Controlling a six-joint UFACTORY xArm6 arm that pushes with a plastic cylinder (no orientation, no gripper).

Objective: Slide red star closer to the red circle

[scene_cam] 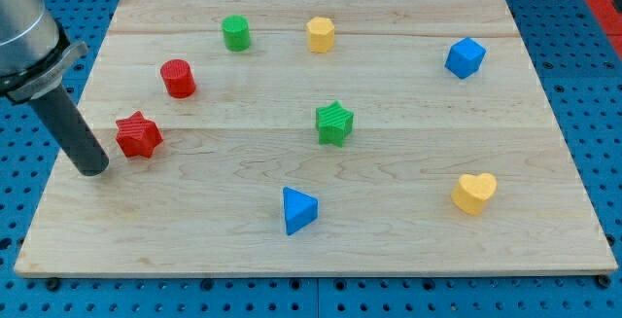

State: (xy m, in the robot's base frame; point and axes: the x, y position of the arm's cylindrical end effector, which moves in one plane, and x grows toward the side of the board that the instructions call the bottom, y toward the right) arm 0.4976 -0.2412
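My tip [93, 170], the blunt end of a smooth dark cylindrical rod, rests on the pale wooden board [408, 250] near its left edge; it is a bare rod that grasps nothing. Just to the tip's right, close but with a sliver of board showing between, sits the red star [138, 135], a ridged, matte plastic block. The red circle [178, 78], a short ribbed cylinder, stands a little toward the top edge and to the right of the star, apart from it.

Along the top edge stand a green cylinder [235, 33] and a yellow hexagon block [321, 34]. A blue cube [465, 57] sits near the top right corner. A green star [334, 123] lies about mid-board. A blue triangle [297, 209] is near the bottom edge, and a yellow heart [473, 193] lies toward the bottom right corner. The board shows long plank seams and fine grain, and lies on a blue perforated surface [593, 85].
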